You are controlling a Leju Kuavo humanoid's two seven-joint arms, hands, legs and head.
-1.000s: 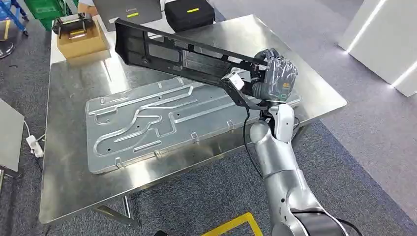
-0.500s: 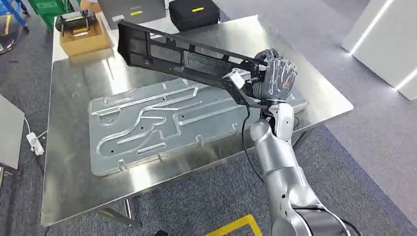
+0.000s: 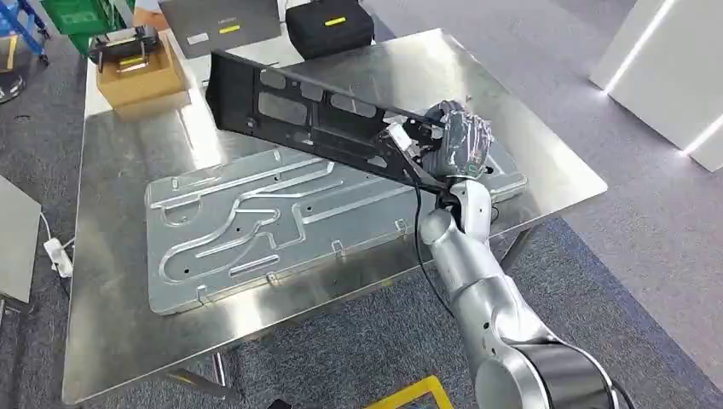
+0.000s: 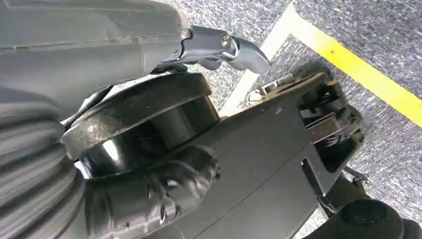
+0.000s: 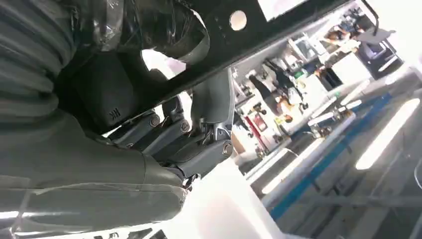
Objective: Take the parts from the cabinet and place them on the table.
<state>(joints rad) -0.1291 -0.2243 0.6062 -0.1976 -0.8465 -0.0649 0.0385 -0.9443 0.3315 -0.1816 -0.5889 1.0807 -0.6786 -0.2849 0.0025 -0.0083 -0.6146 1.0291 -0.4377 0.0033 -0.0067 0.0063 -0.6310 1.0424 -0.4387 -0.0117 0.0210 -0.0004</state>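
From the head camera, nearest me is the silver right arm [image 3: 477,281] rising past the bench's near edge toward its right end. At the top of it my right hand [image 3: 456,141] is clenched on the near end of the long black frame part [image 3: 298,111]. The part is lifted clear of the bench [image 3: 111,315] and runs from the hand out toward the far left corner, tilted on edge, its cut-out windows facing me.

The right wrist camera adds what the head camera cannot: the fingers [image 5: 164,25] wrap over the black bar, and the thick grey thumb [image 5: 214,99] presses against its other side.

Below the raised part, a large grey machined plate [image 3: 256,226] with milled grooves lies flat across the middle of the bench. Beyond it, at the far left corner, I see a cardboard box [image 3: 136,72] with a small black device [image 3: 124,41] on top. Along the far edge lie a closed grey laptop [image 3: 217,21] and a black case [image 3: 328,21].

My left hand [image 4: 149,194] hangs over grey carpet [image 4: 378,30] with a yellow line [image 4: 363,74]. Its fingers curl inward, but I cannot tell whether they grasp anything.
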